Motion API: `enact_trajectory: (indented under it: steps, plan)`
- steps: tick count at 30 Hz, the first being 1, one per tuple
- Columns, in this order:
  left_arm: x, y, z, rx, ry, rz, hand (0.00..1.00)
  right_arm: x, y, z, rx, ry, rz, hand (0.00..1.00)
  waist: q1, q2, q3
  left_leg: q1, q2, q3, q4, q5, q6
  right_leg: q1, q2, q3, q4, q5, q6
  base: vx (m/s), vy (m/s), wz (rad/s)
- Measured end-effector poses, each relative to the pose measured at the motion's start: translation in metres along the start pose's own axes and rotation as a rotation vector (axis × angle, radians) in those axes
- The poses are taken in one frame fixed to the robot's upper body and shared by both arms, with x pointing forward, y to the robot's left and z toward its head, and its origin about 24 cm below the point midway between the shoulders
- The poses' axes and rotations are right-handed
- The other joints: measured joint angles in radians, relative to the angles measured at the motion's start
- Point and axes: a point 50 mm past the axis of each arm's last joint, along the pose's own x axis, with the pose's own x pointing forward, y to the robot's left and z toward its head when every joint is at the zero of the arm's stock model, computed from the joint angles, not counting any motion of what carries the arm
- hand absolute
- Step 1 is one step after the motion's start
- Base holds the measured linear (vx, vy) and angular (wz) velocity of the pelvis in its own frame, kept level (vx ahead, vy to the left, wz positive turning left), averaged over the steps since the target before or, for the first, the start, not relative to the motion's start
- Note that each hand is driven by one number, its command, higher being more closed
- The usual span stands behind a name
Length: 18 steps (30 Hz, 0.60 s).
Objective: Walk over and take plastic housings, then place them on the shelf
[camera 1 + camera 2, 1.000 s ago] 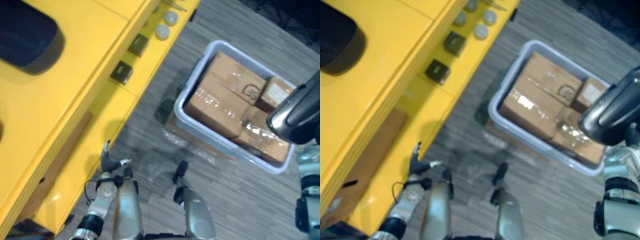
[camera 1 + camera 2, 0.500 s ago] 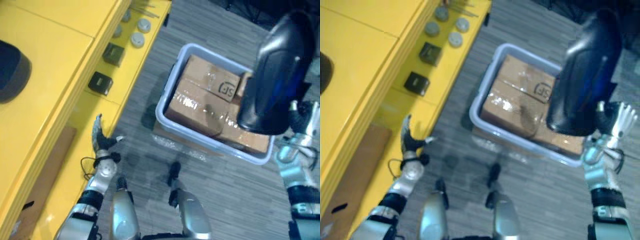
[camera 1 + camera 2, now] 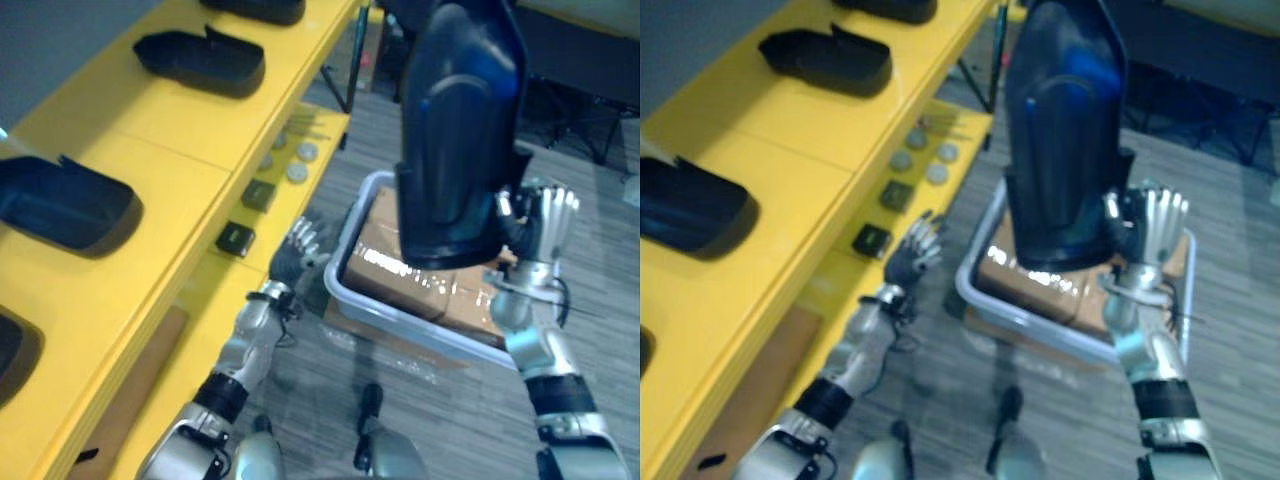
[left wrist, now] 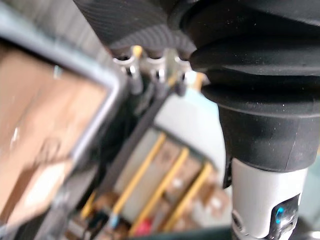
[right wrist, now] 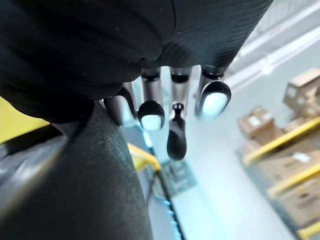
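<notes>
A large dark blue-black plastic housing stands upright in the air above the grey bin. My right hand holds it at its lower right edge, thumb pressed on the rim and fingers pointing straight up; the right wrist view has the housing's dark wall beside the fingers. Lower, between the shelf and the bin, my left hand is open with spread fingers and holds nothing. Four more dark housings lie on top of the yellow shelf.
A grey bin with cardboard boxes sits on the floor under the housing. The shelf's lower level carries small black blocks and grey discs. Dark furniture legs stand at the far right.
The camera has tilted up, bringing the shelf top into view. My right hand has raised the housing upright toward the middle. My left hand has lifted from low by the shelf toward the bin.
</notes>
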Motion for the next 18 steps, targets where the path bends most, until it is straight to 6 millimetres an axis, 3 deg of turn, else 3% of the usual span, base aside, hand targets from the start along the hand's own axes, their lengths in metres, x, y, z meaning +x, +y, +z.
enact_trajectory:
  steps: [11,18]
  plan:
    - [0.0,0.001,-0.003,0.022,0.027,0.04,0.0,-0.004,0.009,0.007,0.02,-0.019,0.07,1.0,-0.011,-0.002,-0.024,0.042,-0.013,-0.025,-0.044,0.034,0.003,0.04,-0.017,-0.028,-0.002,0.001,0.006,-0.04,0.006,0.06]
    - [0.002,-0.014,-0.002,0.013,0.032,-0.018,0.0,-0.022,0.024,0.02,0.051,-0.072,0.19,1.0,-0.014,-0.014,-0.067,0.043,-0.014,-0.026,-0.055,0.038,0.002,0.039,-0.018,-0.032,-0.002,-0.004,0.011,-0.01,-0.002,0.03]
